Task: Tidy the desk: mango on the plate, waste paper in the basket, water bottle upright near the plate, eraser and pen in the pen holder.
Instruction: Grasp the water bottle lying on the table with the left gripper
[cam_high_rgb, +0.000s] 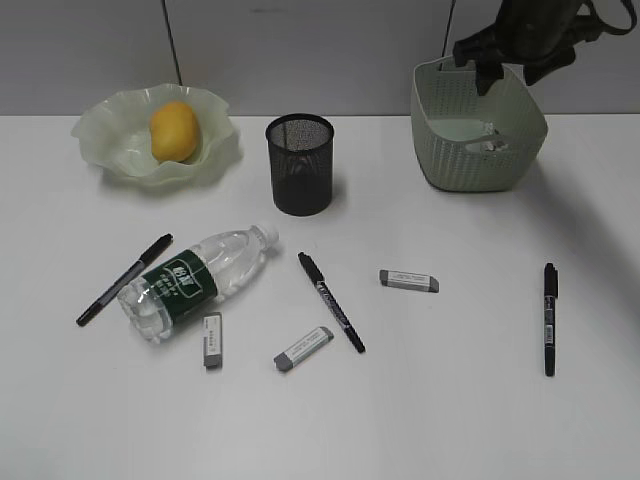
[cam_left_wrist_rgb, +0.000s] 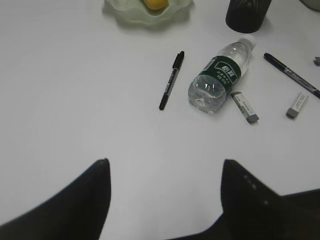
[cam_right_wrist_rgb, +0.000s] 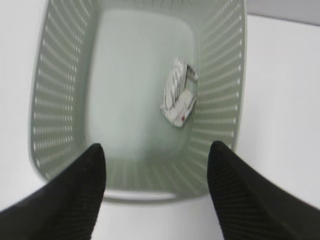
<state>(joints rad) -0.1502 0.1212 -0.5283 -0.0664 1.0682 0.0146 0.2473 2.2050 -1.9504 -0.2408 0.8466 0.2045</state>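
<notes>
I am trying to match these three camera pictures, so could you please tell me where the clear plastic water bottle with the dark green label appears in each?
Exterior view: the clear plastic water bottle lies on its side, lower left.
Left wrist view: upper right of centre, on its side, cap toward the top.
Right wrist view: not in it.
Shared landmark: the black wire-mesh pen holder, just beyond the cap in both.

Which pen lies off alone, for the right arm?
The pen at far right; the other two lie by the bottle.
</notes>
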